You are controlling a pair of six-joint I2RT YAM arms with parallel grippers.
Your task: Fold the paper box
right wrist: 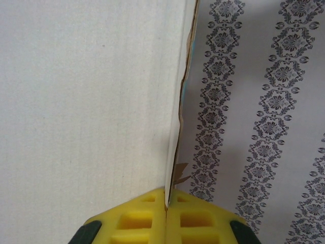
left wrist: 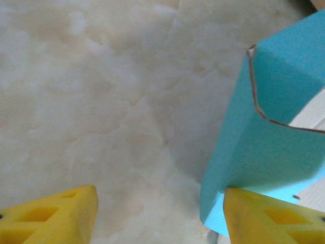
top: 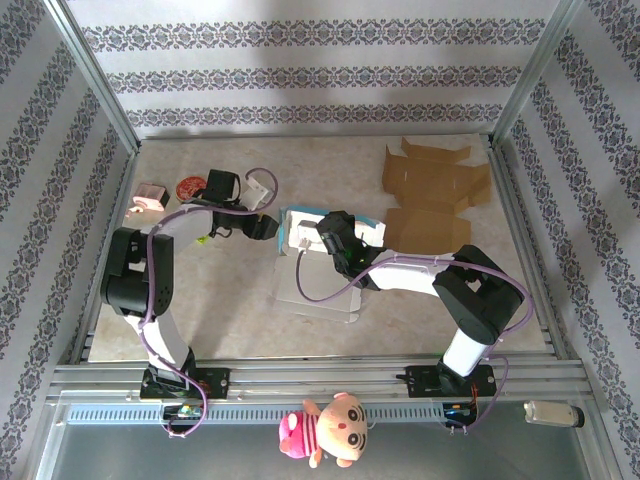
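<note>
Paper box [top: 300,226]: centre of the top view, half-formed, blue outside, white inside
Right gripper [right wrist: 166,212]: pinched shut on a thin wall edge of the box
Left gripper [left wrist: 161,216]: jaws apart, box corner just inside them, lower right of its wrist view
Handling: likely light, thin card that creases easily; hold walls near fold lines, gently
</note>
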